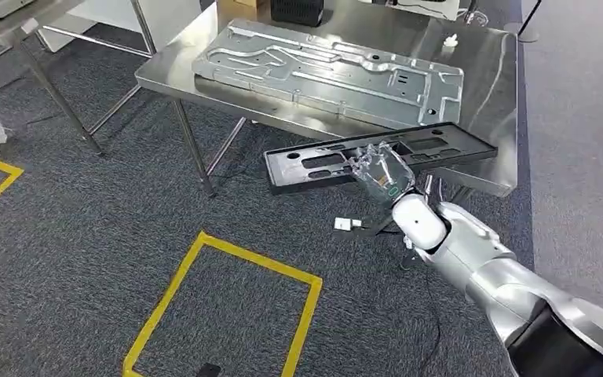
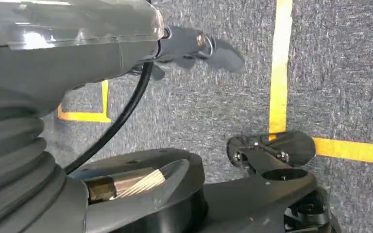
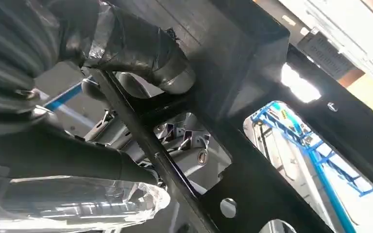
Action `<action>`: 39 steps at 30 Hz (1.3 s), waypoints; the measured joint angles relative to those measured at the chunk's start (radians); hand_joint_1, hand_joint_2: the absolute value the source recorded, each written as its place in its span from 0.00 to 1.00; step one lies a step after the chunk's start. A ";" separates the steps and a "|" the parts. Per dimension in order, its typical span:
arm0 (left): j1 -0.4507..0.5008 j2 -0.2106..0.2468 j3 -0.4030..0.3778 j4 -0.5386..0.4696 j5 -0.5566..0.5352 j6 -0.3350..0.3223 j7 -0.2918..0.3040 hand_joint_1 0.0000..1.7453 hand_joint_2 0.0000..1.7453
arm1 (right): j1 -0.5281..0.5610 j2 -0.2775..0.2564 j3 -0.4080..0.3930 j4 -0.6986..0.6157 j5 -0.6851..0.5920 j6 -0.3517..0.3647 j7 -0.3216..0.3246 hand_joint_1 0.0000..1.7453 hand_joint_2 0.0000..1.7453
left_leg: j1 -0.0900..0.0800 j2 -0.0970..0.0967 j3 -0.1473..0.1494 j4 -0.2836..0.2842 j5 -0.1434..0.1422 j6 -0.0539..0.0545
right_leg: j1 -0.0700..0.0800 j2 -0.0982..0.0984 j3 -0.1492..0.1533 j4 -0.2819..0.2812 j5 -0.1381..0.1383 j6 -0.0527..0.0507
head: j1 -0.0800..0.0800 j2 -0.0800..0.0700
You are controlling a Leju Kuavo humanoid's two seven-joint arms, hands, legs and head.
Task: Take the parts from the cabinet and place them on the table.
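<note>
Gripping the long flat black plastic frame with cut-outs (image 1: 377, 157) near its middle, the right hand (image 1: 377, 174) is held at the front edge of the shiny steel table (image 1: 487, 63). The frame's long axis slants across that edge, beside the large silver stamped metal panel (image 1: 330, 71). The left hand (image 2: 194, 46) hangs over carpet; its state cannot be told.

The head view looks forward and down on the bench (image 1: 487, 71) and carpet. The right wrist view sits tight behind the right hand (image 3: 126, 53), facing up through the black panel (image 3: 252, 58), shared with the head view. The left wrist view faces the carpet (image 2: 340, 73).
</note>
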 joint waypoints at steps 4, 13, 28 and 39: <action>0.001 0.000 0.001 0.000 -0.001 0.000 0.000 0.00 1.00 | -0.027 -0.006 -0.010 -0.001 0.000 0.002 0.004 1.00 1.00 | 0.000 0.000 0.039 0.000 -0.033 -0.016 | 0.009 -0.008 0.081 -0.257 0.150 -0.009 | -0.003 0.000; -0.006 -0.001 0.002 0.000 -0.002 0.001 0.002 0.00 1.00 | -0.060 -0.008 -0.015 -0.007 0.000 0.006 0.000 1.00 1.00 | 0.001 0.003 -0.138 0.302 -0.136 -0.049 | 0.010 -0.002 0.152 -0.293 0.127 -0.067 | -0.006 0.000; -0.008 -0.002 0.003 0.000 -0.002 0.000 0.008 0.00 1.00 | -0.092 -0.008 -0.015 -0.017 0.000 0.012 -0.004 1.00 1.00 | -0.003 0.001 -0.035 0.000 0.030 0.008 | 0.009 0.000 0.046 0.001 -0.033 0.000 | -0.005 0.000; -0.005 -0.010 0.006 0.000 0.000 0.002 0.008 0.00 1.00 | -0.092 -0.007 -0.016 -0.018 0.000 0.014 -0.005 1.00 1.00 | -0.007 -0.002 0.027 0.003 -0.014 -0.027 | 0.018 -0.005 0.153 -0.319 0.150 -0.068 | -0.010 0.000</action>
